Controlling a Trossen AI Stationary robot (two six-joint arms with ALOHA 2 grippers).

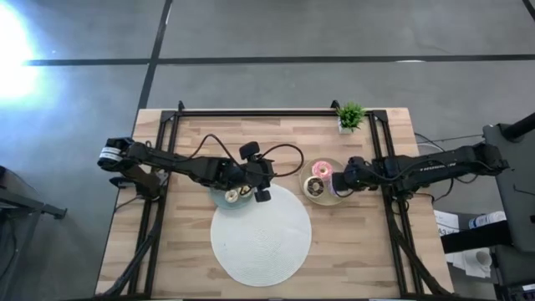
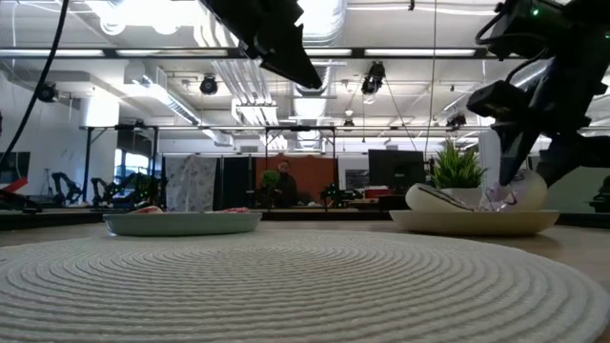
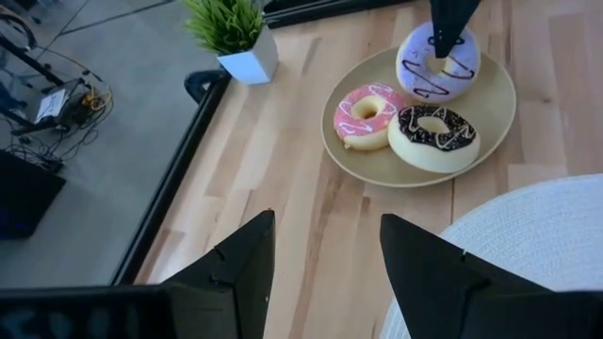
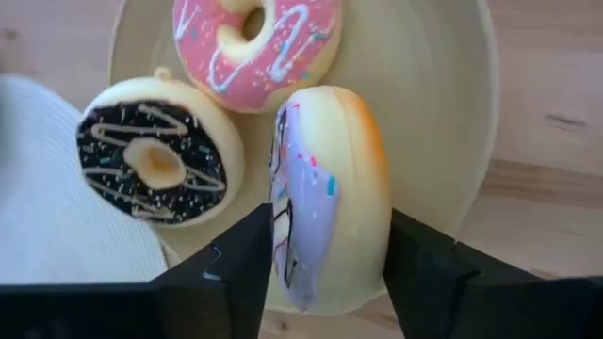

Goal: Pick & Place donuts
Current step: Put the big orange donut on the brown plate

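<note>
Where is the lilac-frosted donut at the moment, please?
The lilac-frosted donut stands on edge on the beige plate at the table's right, between the right gripper fingers, beside the pink donut and chocolate donut.

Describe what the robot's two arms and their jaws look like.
Both arms are dark, slim and jointed. The left arm has a white-ringed joint near its base and black cables looping over its wrist. The right arm carries pale lettering along its side. The left gripper and the right gripper each end in two black, wedge-shaped jaws.
</note>
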